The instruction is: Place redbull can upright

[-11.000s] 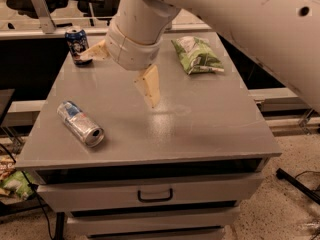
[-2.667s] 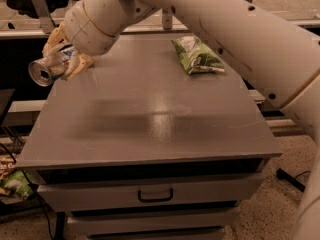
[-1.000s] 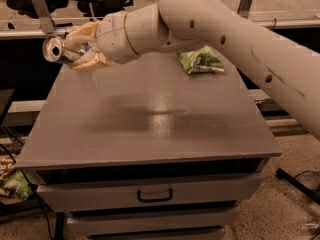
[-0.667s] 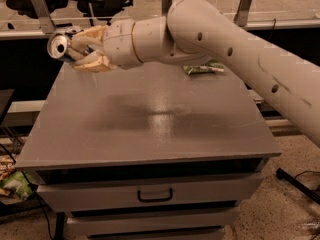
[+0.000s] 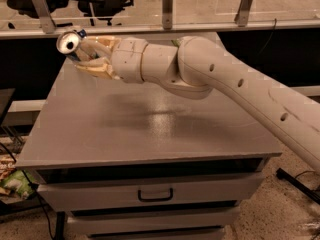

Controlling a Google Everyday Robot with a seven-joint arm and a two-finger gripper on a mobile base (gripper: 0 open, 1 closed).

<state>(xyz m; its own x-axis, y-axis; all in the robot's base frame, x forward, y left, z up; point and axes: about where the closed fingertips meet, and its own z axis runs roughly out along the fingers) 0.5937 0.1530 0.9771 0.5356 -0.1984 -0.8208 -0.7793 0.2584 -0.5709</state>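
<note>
The redbull can (image 5: pixel 69 43) is held in my gripper (image 5: pixel 92 58) above the far left corner of the grey table (image 5: pixel 150 129). The can lies tilted, its shiny silver top facing the camera, with blue markings showing behind it. The tan fingers (image 5: pixel 95 70) are shut around the can's body. My white arm (image 5: pixel 210 79) reaches in from the right across the table. The wider dark-blue can is hidden.
The table has drawers below its front edge, with a handle (image 5: pixel 155 194). A pale metal rail with a glass barrier (image 5: pixel 165 9) runs behind the table. A small green edge of a bag (image 5: pixel 175 42) shows behind my arm.
My arm has swung further across the table and the gripper has lifted the can a little to the right. The green bag is now almost hidden behind the arm.
</note>
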